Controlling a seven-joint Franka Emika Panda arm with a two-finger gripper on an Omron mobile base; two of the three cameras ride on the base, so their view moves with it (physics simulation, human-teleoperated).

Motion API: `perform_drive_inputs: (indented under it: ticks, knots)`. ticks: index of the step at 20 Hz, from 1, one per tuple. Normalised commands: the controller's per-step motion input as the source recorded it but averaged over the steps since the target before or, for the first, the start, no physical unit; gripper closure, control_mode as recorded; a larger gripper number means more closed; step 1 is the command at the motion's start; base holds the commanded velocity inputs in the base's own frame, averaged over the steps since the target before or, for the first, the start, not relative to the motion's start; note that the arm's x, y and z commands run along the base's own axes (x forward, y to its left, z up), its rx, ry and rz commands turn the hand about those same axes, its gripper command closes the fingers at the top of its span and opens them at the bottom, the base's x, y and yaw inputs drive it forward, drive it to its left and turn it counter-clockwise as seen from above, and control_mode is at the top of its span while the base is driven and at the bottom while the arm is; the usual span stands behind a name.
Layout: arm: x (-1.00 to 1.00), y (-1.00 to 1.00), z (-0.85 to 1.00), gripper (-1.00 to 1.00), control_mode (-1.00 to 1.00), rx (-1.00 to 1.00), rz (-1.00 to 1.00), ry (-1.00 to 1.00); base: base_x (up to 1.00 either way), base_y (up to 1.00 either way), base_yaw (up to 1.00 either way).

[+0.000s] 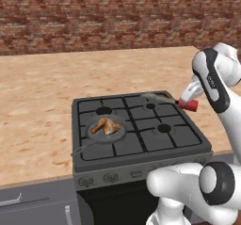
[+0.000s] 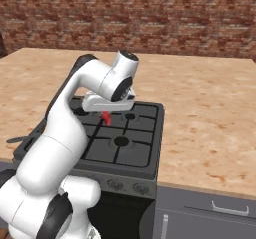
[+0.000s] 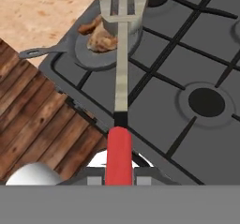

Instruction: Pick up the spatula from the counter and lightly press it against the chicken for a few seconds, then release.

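My gripper (image 1: 190, 96) is shut on the red handle of the spatula (image 1: 187, 105), held in the air over the right rear of the stove. Its slotted metal blade points left toward the rear burner. The chicken (image 1: 106, 125) lies in a small grey pan (image 1: 118, 134) on the front left burner, well left of the blade. In the hand view the spatula (image 3: 121, 78) runs up from the gripper (image 3: 118, 177), and its blade overlaps the far edge of the pan (image 3: 82, 54) beside the chicken (image 3: 99, 36). From the right base view the red handle (image 2: 106, 117) shows under the hand (image 2: 108, 103).
The black gas stove (image 1: 181, 134) with several burners sits in a light wooden counter (image 1: 37, 97). A brick wall (image 1: 94, 17) closes the back. The pan's handle (image 1: 79, 151) sticks out to the front left. Grey cabinet fronts (image 2: 210, 213) lie below the counter.
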Motion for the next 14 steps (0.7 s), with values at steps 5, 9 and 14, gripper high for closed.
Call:
perform_drive_inputs:
  ticks: [5, 9, 14]
  knots:
    - [-0.11, 0.37, 0.00, 1.00, -1.00, -0.03, 0.00, 0.03, 0.00, 0.00, 0.00]
    - [0.00, 0.24, 0.00, 1.00, -1.00, -0.06, 0.00, 0.11, 0.00, 0.00, 0.00]
    - [0.00, 0.15, 0.00, 1.00, -1.00, -0.06, 0.00, 0.10, 0.00, 0.00, 0.00]
